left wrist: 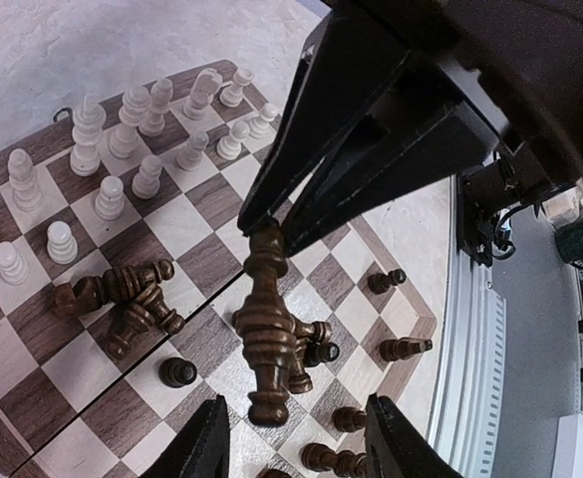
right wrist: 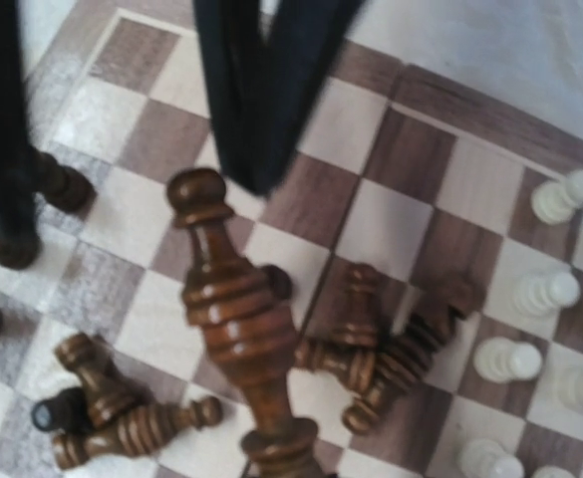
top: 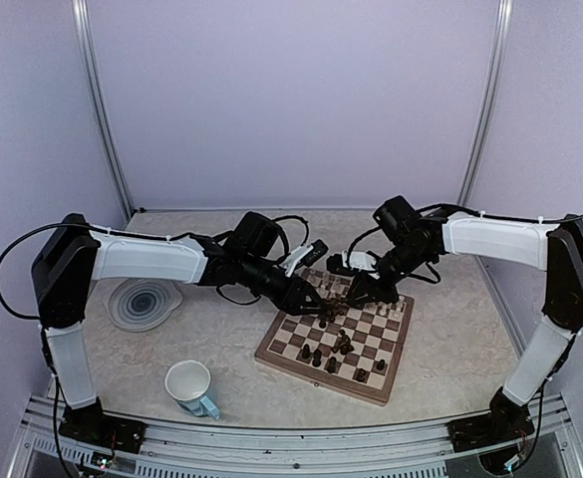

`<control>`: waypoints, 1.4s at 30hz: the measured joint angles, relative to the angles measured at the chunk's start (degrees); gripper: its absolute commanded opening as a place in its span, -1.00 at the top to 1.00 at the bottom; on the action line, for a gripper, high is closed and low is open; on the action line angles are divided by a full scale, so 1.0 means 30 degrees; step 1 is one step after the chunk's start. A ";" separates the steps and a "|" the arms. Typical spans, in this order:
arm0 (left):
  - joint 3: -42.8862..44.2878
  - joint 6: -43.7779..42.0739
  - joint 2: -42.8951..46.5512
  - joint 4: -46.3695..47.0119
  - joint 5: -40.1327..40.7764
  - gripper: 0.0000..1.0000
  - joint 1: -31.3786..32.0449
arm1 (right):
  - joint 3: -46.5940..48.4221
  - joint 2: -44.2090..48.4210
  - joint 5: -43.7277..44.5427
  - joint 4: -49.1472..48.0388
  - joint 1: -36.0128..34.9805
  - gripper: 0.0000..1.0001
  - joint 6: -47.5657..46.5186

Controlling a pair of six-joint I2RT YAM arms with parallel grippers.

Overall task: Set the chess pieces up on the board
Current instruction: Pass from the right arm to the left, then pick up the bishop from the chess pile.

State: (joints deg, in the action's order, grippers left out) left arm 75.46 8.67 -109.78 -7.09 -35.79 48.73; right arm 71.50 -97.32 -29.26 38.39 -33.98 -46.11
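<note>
The board (top: 321,378) lies between the two arms. Cream-white chess pieces (left wrist: 122,149) stand in rows along its far side. Several dark chess pieces lie toppled (left wrist: 122,294) or stand (left wrist: 178,372) on the squares. My right gripper (left wrist: 271,224) is shut on one end of a tall dark brown piece (left wrist: 269,334), which hangs above the board. In the right wrist view that piece (right wrist: 233,319) fills the middle. My left gripper (left wrist: 301,438) is open, with one finger on each side of the piece's free end and neither touching it. Its fingers (right wrist: 246,100) show dark in the right wrist view.
A white mug (top: 189,386) stands near the front, left of the board. A round grey swirl-patterned plate (top: 144,302) lies further left. A metal rail (left wrist: 475,339) runs along the table's near edge. Toppled dark pieces (right wrist: 391,349) lie under the held one.
</note>
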 measured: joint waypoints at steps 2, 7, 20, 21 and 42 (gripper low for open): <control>0.0007 0.0146 -0.0102 0.0109 -0.0153 0.18 0.0000 | 0.0044 0.0000 0.0036 0.0066 -0.0233 0.77 0.0051; 0.0007 0.0488 -0.0291 0.0138 -0.0459 0.43 0.0000 | 0.0248 0.0000 0.0124 0.0284 -0.0641 0.77 0.0138; -0.0015 0.0962 -0.0415 0.0889 -0.0736 0.90 -0.0080 | 0.0357 0.0503 0.0102 0.0350 -0.0576 0.12 0.0612; -0.0109 0.1027 -0.0401 0.1319 -0.0765 0.90 -0.0102 | 0.0335 0.0787 -0.0117 0.0306 -0.0423 0.08 0.0721; -0.3497 0.1763 0.3643 0.7759 -0.0342 0.89 -0.0284 | -0.3650 0.1421 -1.5759 -1.0644 0.3883 -0.20 1.6626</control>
State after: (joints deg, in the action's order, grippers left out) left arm 64.97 13.96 -98.85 16.19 -36.82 47.88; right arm 60.55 -93.06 -76.53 6.46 -22.33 3.77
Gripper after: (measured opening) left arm 0.109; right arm 0.604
